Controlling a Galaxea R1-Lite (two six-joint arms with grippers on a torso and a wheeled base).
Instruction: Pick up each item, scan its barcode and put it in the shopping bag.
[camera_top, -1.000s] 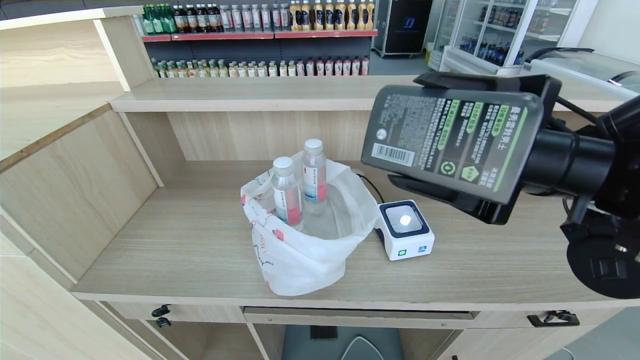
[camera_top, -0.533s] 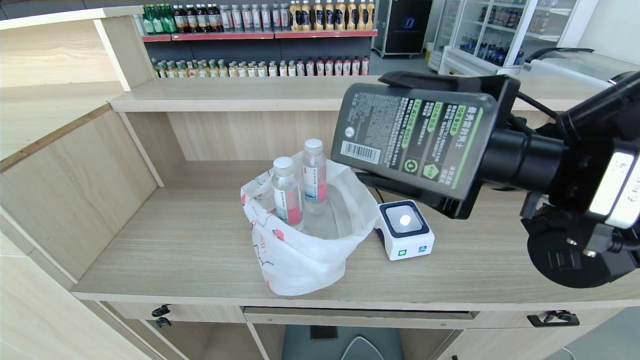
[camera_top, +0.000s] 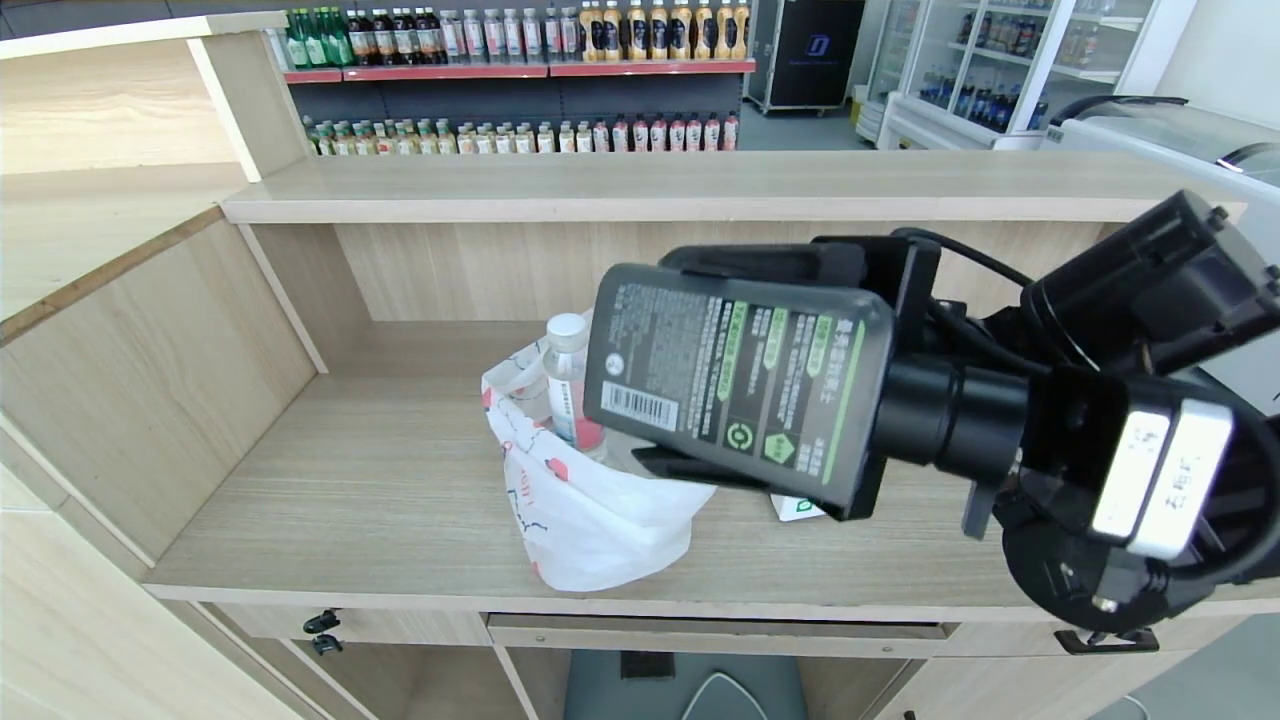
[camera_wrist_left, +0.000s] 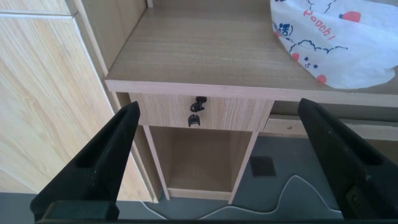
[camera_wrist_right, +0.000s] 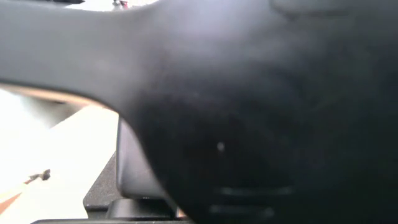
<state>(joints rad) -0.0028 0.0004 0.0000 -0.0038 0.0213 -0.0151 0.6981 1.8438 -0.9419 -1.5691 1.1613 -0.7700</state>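
Observation:
My right gripper (camera_top: 690, 365) is shut on a dark grey flat bottle (camera_top: 735, 375) with green labels and a barcode at its lower left corner. It holds the bottle in the air, lying sideways, over the open white shopping bag (camera_top: 590, 510) with red prints. A clear water bottle (camera_top: 567, 385) with a pink label stands inside the bag. The white scanner (camera_top: 800, 508) is almost wholly hidden behind the held bottle. The dark bottle (camera_wrist_right: 249, 124) sits close against the right wrist camera. My left gripper (camera_wrist_left: 217, 168) hangs open below the counter's front edge, to the left of the bag (camera_wrist_left: 342, 37).
The bag stands on a wooden counter (camera_top: 350, 480) with a side wall on the left and a raised shelf (camera_top: 600, 185) behind. A locked drawer with a key (camera_wrist_left: 196, 112) is under the counter edge. Shelves of drinks stand far behind.
My right arm has carried the dark bottle left and down, from high above the scanner to over the bag. It now hides the scanner and the second water bottle.

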